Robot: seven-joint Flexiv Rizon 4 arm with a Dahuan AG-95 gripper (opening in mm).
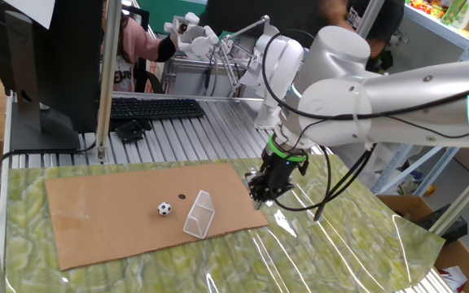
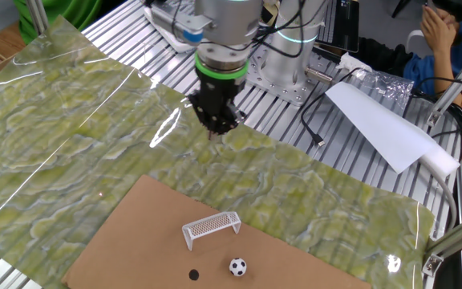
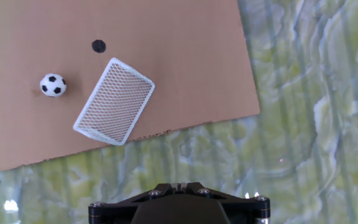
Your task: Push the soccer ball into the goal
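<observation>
The soccer ball (image 1: pixel 164 208) is tiny, white with black patches, and rests on the brown cardboard sheet (image 1: pixel 96 212). It also shows in the other fixed view (image 2: pixel 237 266) and the hand view (image 3: pixel 53 85). The goal (image 1: pixel 200 214) is a small white netted frame just right of the ball, seen too in the other fixed view (image 2: pixel 212 228) and the hand view (image 3: pixel 114 101). My gripper (image 1: pixel 260 192) hovers over the green mat beyond the cardboard's right edge, well apart from ball and goal. Its fingers are together and hold nothing (image 2: pixel 214 130) (image 3: pixel 179 186).
A small flat dark spot (image 1: pixel 181 196) lies on the cardboard near the ball. The green marbled mat (image 1: pixel 332 244) covers the table. A keyboard (image 1: pixel 157 108) and monitor (image 1: pixel 35 57) stand at the back. A white paper sheet (image 2: pixel 379 124) lies by the robot base.
</observation>
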